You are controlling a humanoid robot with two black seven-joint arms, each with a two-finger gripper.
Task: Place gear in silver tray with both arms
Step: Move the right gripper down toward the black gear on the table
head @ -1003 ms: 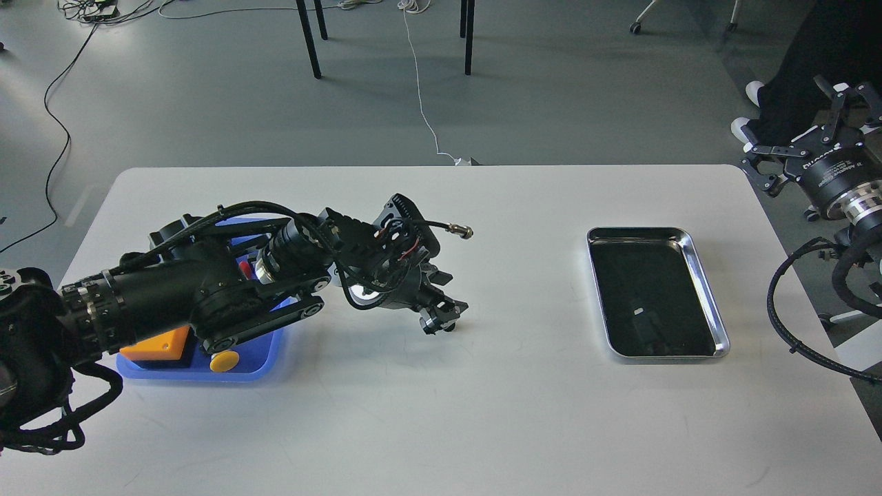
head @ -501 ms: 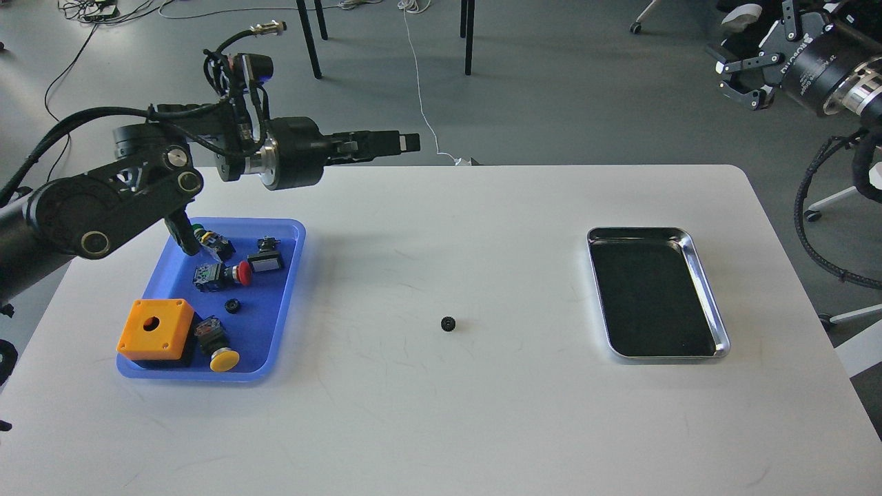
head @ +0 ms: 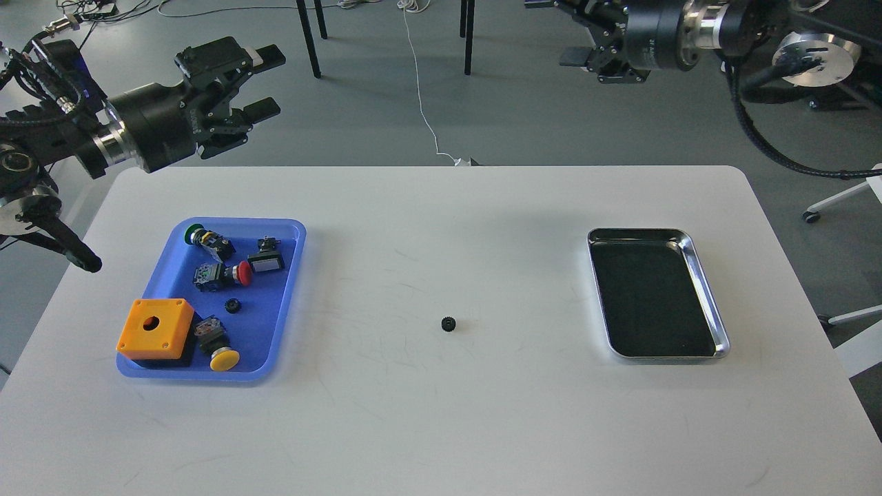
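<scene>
Over on the left, the left gripper (head: 258,81) is seen high above the table's far left corner, its two fingers spread apart and nothing between them. Below it, the blue tray (head: 293,275) holds push-buttons, an orange box (head: 156,328) and a small black part. At mid-table the little black gear (head: 448,322) lies alone on the white table (head: 441,427), well apart from both trays. Further right, the silver tray (head: 710,303) waits with nothing in it. Top right, the right gripper (head: 586,52) is partly cut off by the edge, but its fingers can be seen spread wide. The pickup looks best made from straight above, fingers kept wide until the small gear is squarely bracketed, since it could easily be nudged away.
</scene>
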